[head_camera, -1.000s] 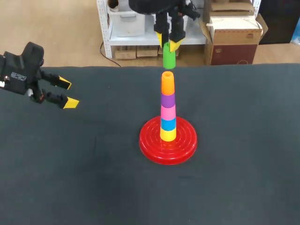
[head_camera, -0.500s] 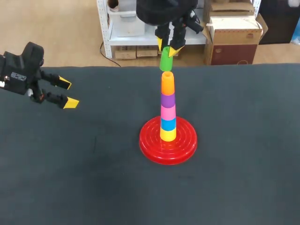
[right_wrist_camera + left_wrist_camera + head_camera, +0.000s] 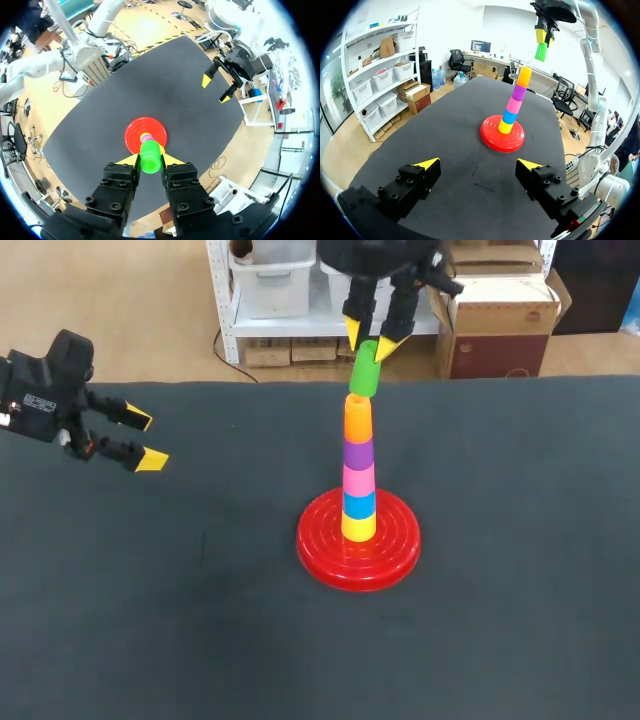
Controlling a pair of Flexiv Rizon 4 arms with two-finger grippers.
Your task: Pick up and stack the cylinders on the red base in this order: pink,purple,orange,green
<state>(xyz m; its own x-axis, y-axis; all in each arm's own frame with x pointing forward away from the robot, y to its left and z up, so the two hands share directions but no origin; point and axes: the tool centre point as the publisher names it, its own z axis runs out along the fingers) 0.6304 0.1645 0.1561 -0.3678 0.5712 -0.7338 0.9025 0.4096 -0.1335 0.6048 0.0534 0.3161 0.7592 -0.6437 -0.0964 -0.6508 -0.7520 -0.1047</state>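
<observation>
**One step left in the stacking**

The right pincer is clamped on the green plastic cylinder, with one yellow-tipped finger on each side of it. The cylinder hangs tilted below the fingertips. Its lower end is at or just above the top of the orange plastic cylinder, and the pictures do not show whether the two touch.

Directly beneath the pincer a tower stands on the round, ridged red plastic base. Below the orange piece comes the purple plastic cylinder, then the pink plastic cylinder. Under those sit a blue plastic cylinder and a yellow plastic cylinder.

By this look, pink, purple and orange are in place in the right order. Only green is left: it likely needs straightening, seating on the orange top and letting go.

The tower stands near the middle of the dark cloth-covered table, well away from its edges. The left pincer hangs far off to the right pincer's left, low over the table, its fingers spread and holding nothing. So the right pincer has open air on every side, above all upward. The likely risk is a sideways nudge from the tilted piece tipping the tall, narrow tower.
</observation>
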